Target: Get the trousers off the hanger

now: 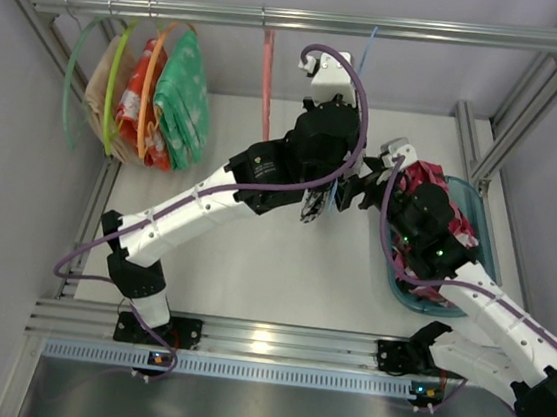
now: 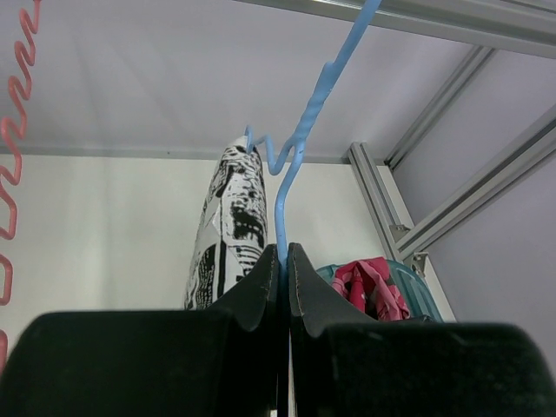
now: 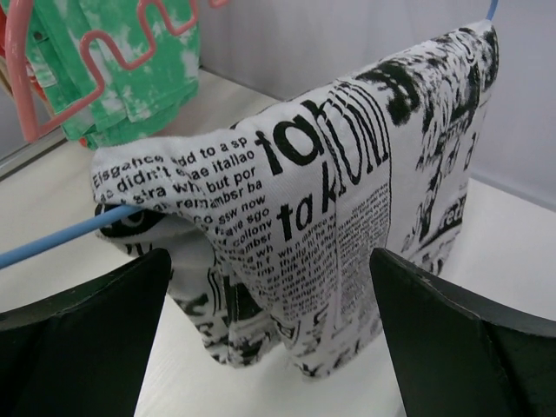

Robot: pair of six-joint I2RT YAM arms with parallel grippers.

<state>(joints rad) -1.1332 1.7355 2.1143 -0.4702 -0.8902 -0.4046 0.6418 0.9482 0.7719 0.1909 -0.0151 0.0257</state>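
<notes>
The hanger [image 2: 300,156] hangs from the top rail [image 1: 300,17] with its hook up and its long thin frame going down. The left hand [image 2: 285,254] is pressed together on that blue frame, pinching it. The trousers [image 3: 347,191] are folded over the hanger's bottom bar, and their legs hang down above the counter [image 1: 242,265]. The right hand [image 3: 269,278] is spread wide, with one finger on each side of the trousers, holding nothing.
</notes>
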